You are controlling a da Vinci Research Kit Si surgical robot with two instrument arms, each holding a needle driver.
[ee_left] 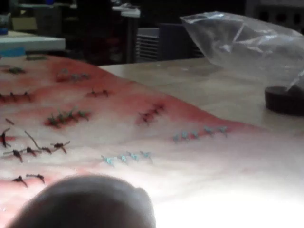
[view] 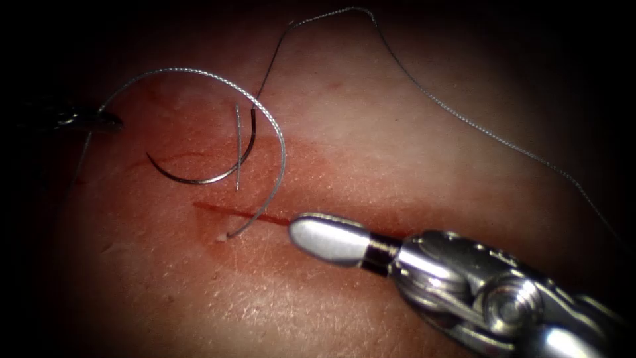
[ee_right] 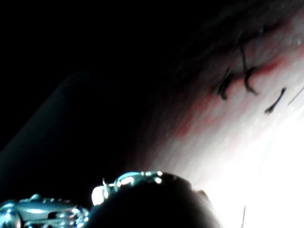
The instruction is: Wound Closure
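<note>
Tissue point(view: 397, 132) carries one short cut point(view: 242, 213), a thin line holding red fluid point(view: 218, 209). One curved needle point(view: 199, 179) lies loose on the surface just above the cut; neither tool holds it, and it does not look set into the tissue. One thread point(view: 278, 132) runs from the needle's upper end, arcs away across the right side, and another stretch of it loops round the needle and goes down into the tissue at the cut.

Two tools are present in the endoscope view. The right tool point(view: 328, 238) comes in from the right, its tip over the middle of the cut, jaws pressed together and holding nothing. The left tool point(view: 99, 120) sits in shadow at the left, where the thread loop reaches its tip; it seems to grip the thread, though whether its jaws are open or closed I cannot tell.

In the left wrist view, one clear plastic bag point(ee_left: 247, 42) lies on the bench point(ee_left: 190, 80), its contents not discernible.
</note>
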